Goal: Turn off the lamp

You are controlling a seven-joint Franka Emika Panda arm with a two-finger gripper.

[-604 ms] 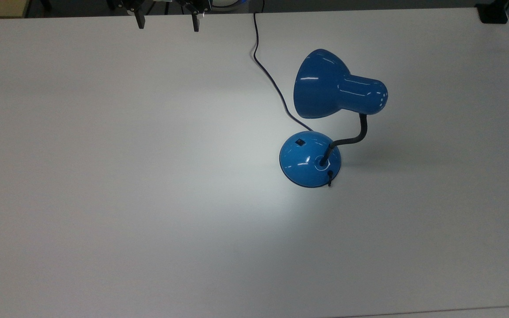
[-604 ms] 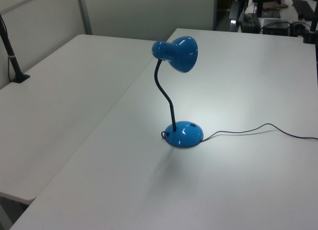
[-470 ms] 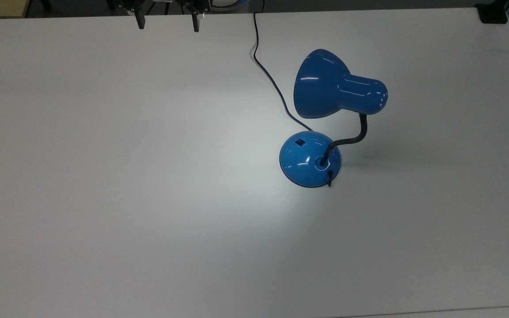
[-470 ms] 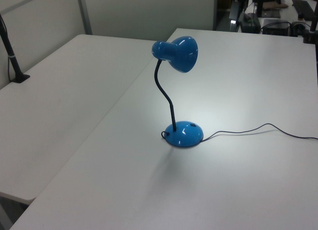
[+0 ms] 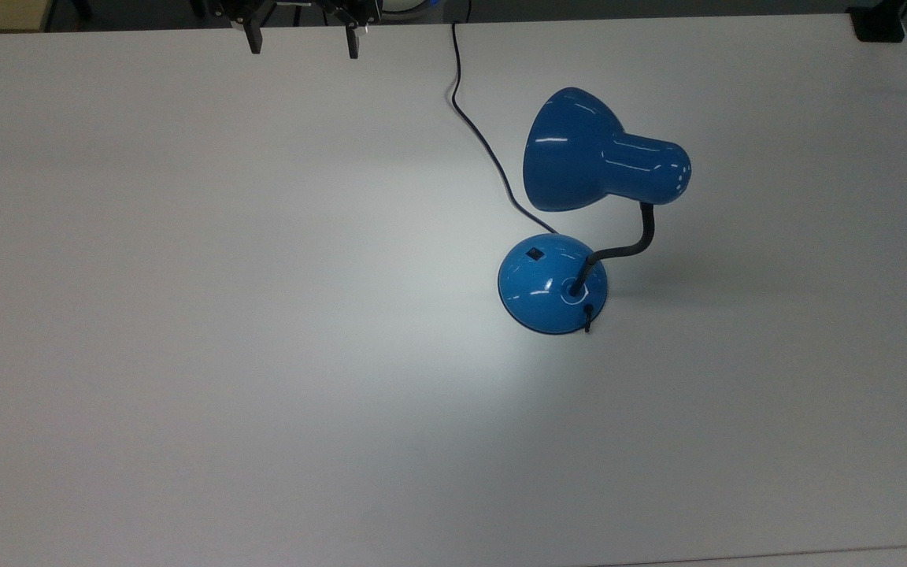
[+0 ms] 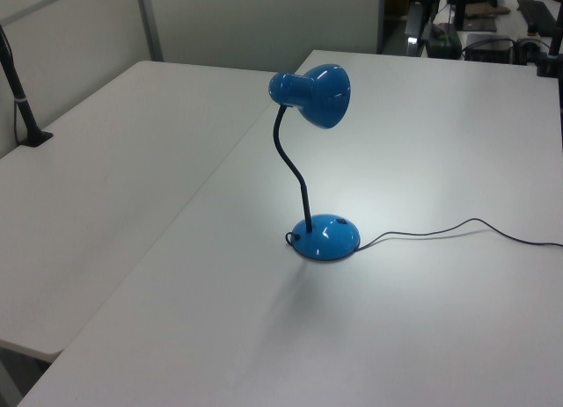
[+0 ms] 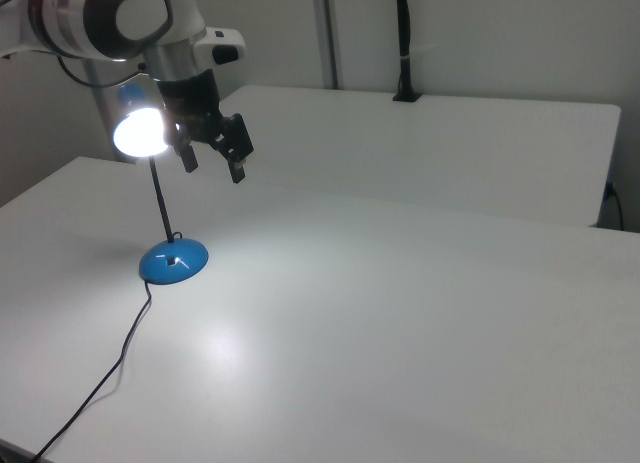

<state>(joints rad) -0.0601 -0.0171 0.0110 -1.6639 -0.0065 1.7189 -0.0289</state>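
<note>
The blue lamp (image 5: 603, 153) stands on the white table (image 5: 186, 315), its shade lit and throwing a bright patch beside the base. Its round domed base (image 5: 552, 283) carries a small black switch (image 5: 534, 253), and a black gooseneck (image 5: 634, 244) curves up to the shade. In the left view the lamp (image 6: 310, 95) rises from its base (image 6: 326, 237). In the right view the lamp's shade (image 7: 138, 131) glows above its base (image 7: 173, 261). My gripper (image 5: 301, 41) hangs open at the top view's upper edge, far from the switch. In the right view the gripper (image 7: 212, 163) is empty, just right of the shade.
A dark cord (image 5: 485, 142) runs from the base toward the table's far edge in the top view. A second white table (image 6: 106, 178) adjoins on the left view's left. A black clamp post (image 7: 403, 43) stands at the back in the right view.
The gripper has hardly moved in the top view. The lamp has stayed lit and unmoved.
</note>
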